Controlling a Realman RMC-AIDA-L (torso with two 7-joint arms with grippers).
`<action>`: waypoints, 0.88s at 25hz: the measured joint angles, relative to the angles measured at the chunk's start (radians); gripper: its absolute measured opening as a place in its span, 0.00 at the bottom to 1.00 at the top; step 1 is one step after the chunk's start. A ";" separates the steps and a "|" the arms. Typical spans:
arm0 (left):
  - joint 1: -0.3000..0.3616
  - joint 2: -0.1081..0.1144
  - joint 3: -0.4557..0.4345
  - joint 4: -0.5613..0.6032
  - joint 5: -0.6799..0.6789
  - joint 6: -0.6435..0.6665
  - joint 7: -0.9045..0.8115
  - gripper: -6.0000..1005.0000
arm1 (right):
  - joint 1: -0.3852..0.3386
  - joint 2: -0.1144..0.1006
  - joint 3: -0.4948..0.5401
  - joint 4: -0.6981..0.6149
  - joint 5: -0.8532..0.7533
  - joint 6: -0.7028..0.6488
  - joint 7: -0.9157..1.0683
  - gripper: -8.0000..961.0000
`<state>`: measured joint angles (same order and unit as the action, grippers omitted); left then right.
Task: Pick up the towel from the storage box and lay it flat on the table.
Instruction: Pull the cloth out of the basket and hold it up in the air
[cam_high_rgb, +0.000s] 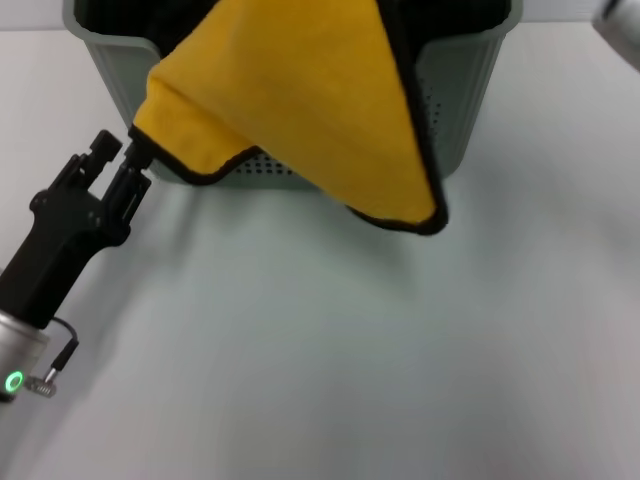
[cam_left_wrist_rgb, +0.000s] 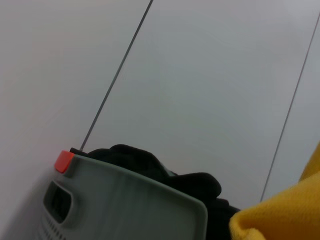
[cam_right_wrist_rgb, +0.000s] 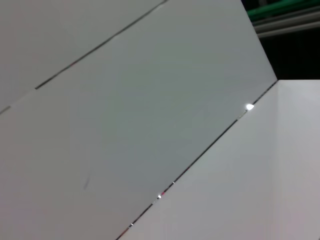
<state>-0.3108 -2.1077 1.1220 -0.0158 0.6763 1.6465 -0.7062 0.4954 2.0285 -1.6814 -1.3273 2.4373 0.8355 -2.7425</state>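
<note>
the left gripper (cam_high_rgb: 137, 152) reaches in over the table (cam_high_rgb: 330, 350) from the near left of the head view, its black fingers opening at the lower left corner of the towel (cam_high_rgb: 300, 100), right on the black piping. one towel shows, yellow face up, draped out of the storage box (cam_high_rgb: 455, 100) over its front wall. its other free corner hangs in front of the box, lower than the one at the gripper, near the table. there is one box, at the far edge of the table, its dotted wall showing beside the cloth.

the left wrist view adds what the head view hides: the box's solid rim with a slot handle (cam_left_wrist_rgb: 59, 200), a small orange tab (cam_left_wrist_rgb: 63, 161) at its corner, and dark cloth (cam_left_wrist_rgb: 165, 175) heaped inside, with a yellow fold of towel at one side.

the right gripper's fingers appear in no view; only a pale blur (cam_high_rgb: 620, 30) sits at the far right, and the right wrist view shows just white panels with seams.
</note>
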 joint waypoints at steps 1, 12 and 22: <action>0.006 0.000 -0.002 -0.004 0.000 -0.001 0.012 0.38 | 0.008 0.000 -0.002 -0.004 0.009 -0.017 0.000 0.01; 0.080 0.000 0.013 -0.042 0.002 -0.019 0.125 0.50 | 0.125 -0.001 -0.023 0.004 0.028 -0.198 -0.002 0.01; -0.080 0.000 0.005 -0.186 0.056 -0.092 0.230 0.50 | 0.230 -0.001 -0.051 0.065 0.060 -0.245 0.001 0.01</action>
<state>-0.3905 -2.1077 1.1266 -0.2014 0.7328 1.5545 -0.4762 0.7255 2.0279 -1.7323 -1.2619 2.4969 0.5908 -2.7415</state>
